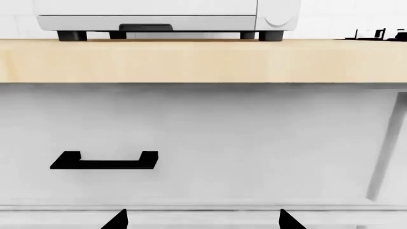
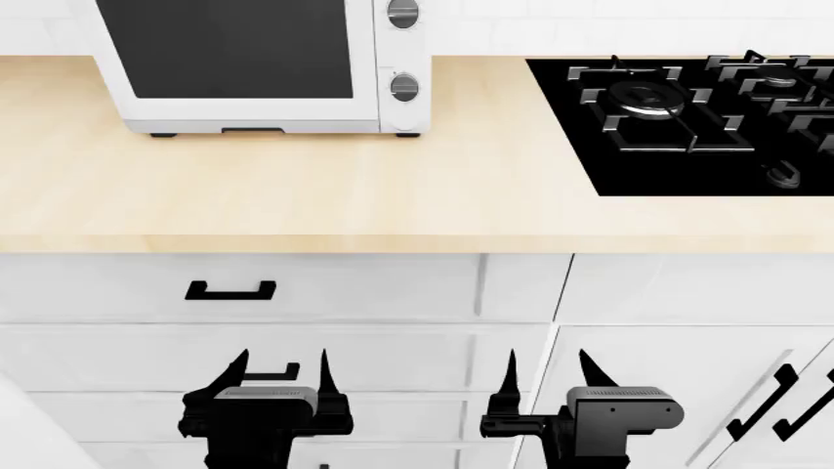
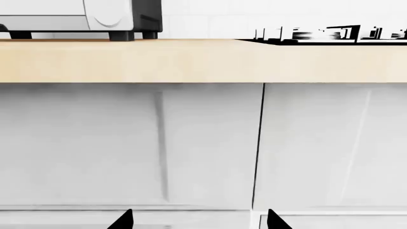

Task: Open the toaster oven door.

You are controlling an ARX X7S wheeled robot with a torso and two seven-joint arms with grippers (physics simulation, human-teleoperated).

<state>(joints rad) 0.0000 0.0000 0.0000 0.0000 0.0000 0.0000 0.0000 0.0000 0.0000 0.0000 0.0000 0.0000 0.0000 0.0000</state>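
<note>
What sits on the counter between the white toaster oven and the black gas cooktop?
Nothing: the head view shows only bare light-wood countertop between the white toaster oven and black gas cooktop.

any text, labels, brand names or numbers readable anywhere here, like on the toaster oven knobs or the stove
No readable text in any view.
toaster oven: no brand name or label shows on its white body or on the door.
knobs: there may be faint marks around them, too small to read.
cooktop: no readable markings.
drawer fronts: plain white, no lettering.
</note>
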